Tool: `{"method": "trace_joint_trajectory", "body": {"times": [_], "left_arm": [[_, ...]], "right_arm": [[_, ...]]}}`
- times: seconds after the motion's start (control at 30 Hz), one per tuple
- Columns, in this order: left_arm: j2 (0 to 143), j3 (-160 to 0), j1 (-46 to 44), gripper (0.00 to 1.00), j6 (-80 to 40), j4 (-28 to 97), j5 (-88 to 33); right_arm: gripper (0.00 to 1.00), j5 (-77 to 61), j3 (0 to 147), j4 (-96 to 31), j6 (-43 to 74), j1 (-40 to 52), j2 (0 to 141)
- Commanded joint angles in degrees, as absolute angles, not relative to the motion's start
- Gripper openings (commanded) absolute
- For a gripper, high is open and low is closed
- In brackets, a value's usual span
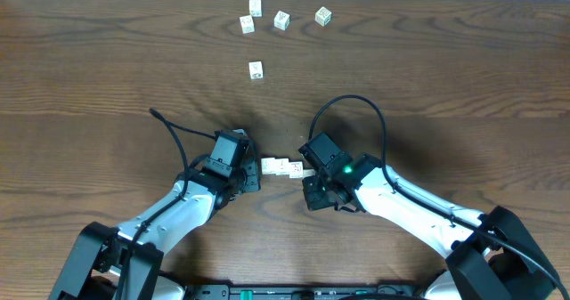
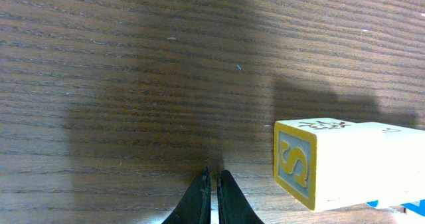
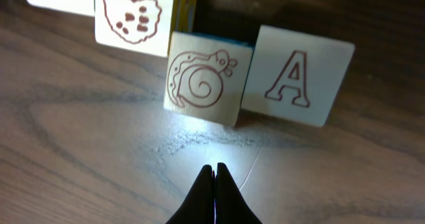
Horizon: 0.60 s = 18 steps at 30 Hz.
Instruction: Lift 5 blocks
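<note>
Five small white blocks lie at the far side of the table: three (image 1: 256, 7) (image 1: 247, 23) (image 1: 281, 20) close together, one (image 1: 323, 16) to their right and one (image 1: 256, 69) nearer. A short row of several printed blocks (image 1: 283, 166) lies between my two grippers. The left gripper (image 1: 253, 175) (image 2: 214, 174) is shut and empty, just left of the row's end block, which shows a yellow S face (image 2: 295, 164). My right gripper (image 1: 307, 184) (image 3: 214, 167) is shut on nothing, a little short of the snail block (image 3: 206, 78) and the A block (image 3: 295, 74).
Bare dark wood table (image 1: 107, 77) spreads left and right of the blocks. Black cables (image 1: 356, 104) loop above the right wrist, and a cable (image 1: 174, 131) trails from the left arm. Both arms reach in from the near edge.
</note>
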<state>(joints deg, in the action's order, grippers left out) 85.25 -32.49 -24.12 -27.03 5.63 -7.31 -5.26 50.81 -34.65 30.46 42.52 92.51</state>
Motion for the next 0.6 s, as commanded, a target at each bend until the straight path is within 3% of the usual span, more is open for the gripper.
{"method": "trace_joint_trajectory", "body": {"times": [0.0,0.57], "left_arm": [[84.53,-32.21,-24.18,0.07,-26.65,5.98,-6.57],[84.53,-32.21,-24.18,0.07,-26.65,5.98,-6.57]], "right_arm": [[0.01,-3.29,50.50,-33.78,31.68,43.03,93.01],[0.01,-3.77,47.09,-30.17,33.56,44.03,93.03]]}}
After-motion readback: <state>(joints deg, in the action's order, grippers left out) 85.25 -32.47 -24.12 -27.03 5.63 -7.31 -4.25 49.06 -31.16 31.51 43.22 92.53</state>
